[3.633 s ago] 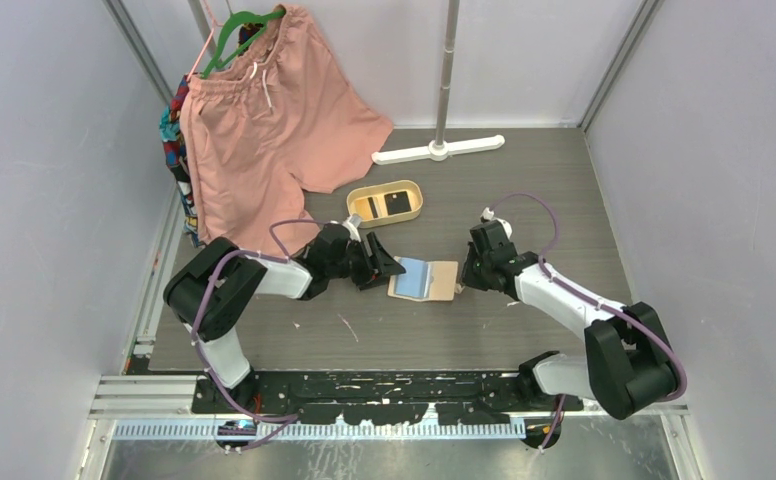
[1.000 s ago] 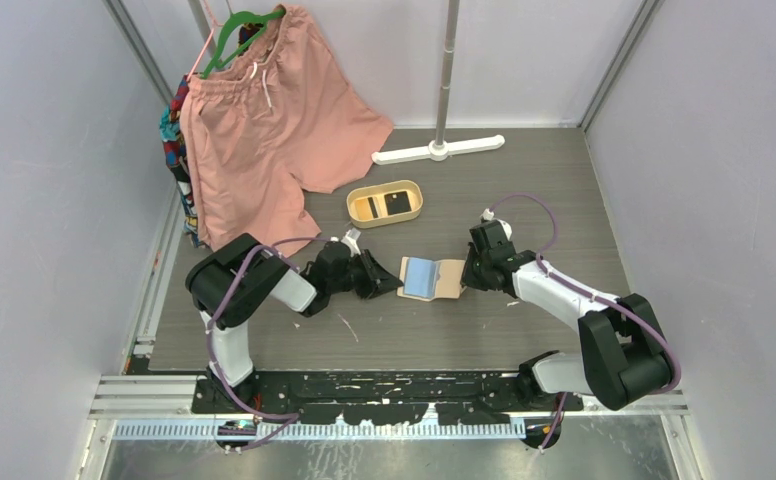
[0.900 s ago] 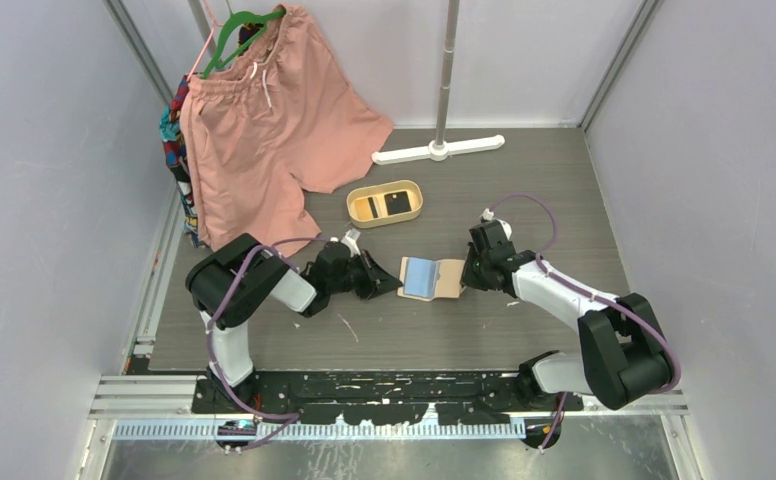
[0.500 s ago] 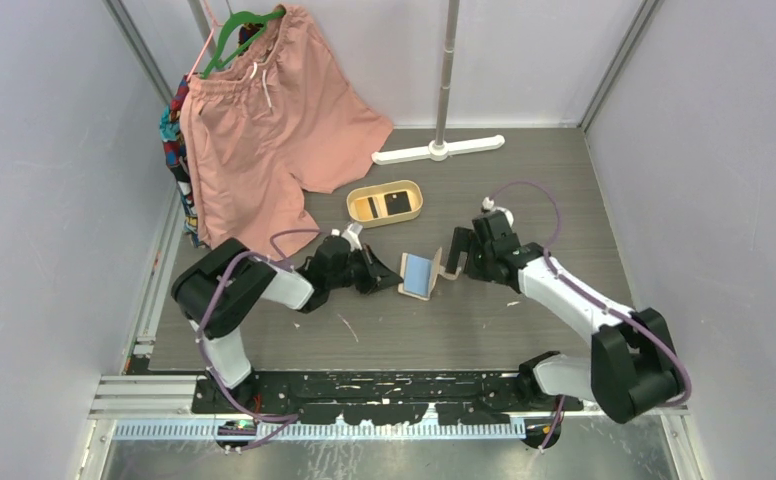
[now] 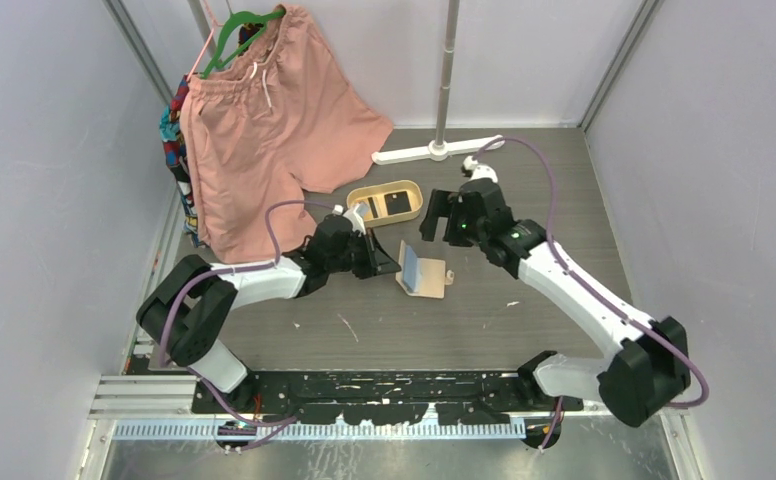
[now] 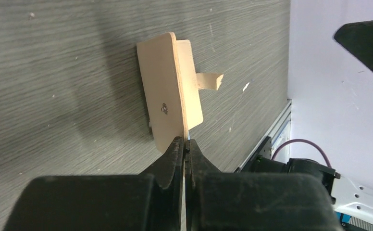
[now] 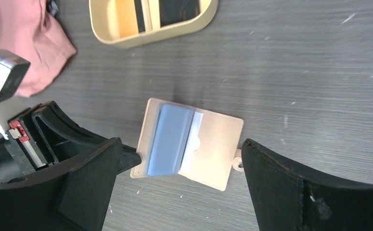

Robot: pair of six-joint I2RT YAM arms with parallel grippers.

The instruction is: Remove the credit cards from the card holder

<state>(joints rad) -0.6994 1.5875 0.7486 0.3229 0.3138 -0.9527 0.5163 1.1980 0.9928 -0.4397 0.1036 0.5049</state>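
Observation:
The beige card holder (image 5: 426, 275) lies open on the table, its left flap tilted up. My left gripper (image 5: 392, 268) is shut on that flap's near edge (image 6: 167, 103), seen edge-on in the left wrist view with the snap tab (image 6: 208, 81) behind it. A blue face (image 7: 170, 137) shows inside the card holder (image 7: 213, 147); I cannot tell whether it is a credit card or lining. My right gripper (image 5: 442, 214) hangs open above and behind the holder, holding nothing. A black piece lies in the tan tray.
The oval tan tray (image 5: 359, 196) stands behind the card holder, also in the right wrist view as the tray (image 7: 127, 38). Pink shorts (image 5: 264, 120) hang at the back left. A white stand foot (image 5: 439, 150) and its pole are at the back.
My right gripper has opened, let go of the card holder's right side and risen toward the back. My left gripper has shut on the left flap and tipped it up.

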